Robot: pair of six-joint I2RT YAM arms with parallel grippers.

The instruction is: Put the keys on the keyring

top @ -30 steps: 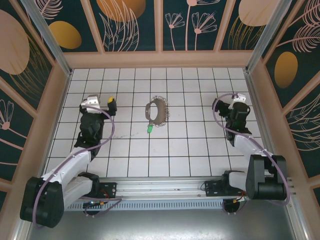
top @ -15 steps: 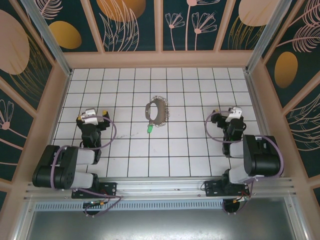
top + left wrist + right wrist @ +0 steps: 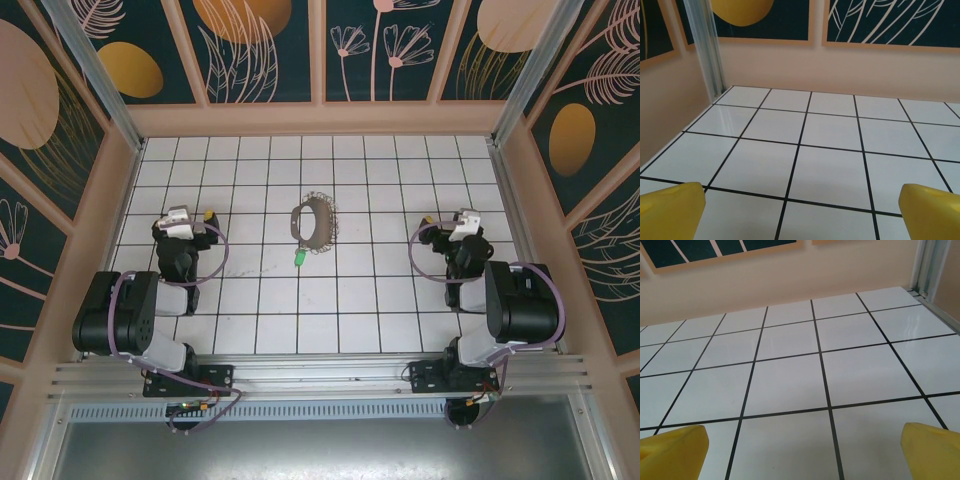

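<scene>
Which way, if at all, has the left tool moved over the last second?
Yes. The left tool has drawn back toward the base rail and slightly left, farther from the keyring, which lies where it was.

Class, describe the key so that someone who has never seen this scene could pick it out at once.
Start at the white tiled table and find the grey, bumpy-rimmed keyring near its middle. Just in front of it, toward the table's near edge, lies the key. It is tiny next to the keyring, and its bright green head stands out against the white tiles.
</scene>
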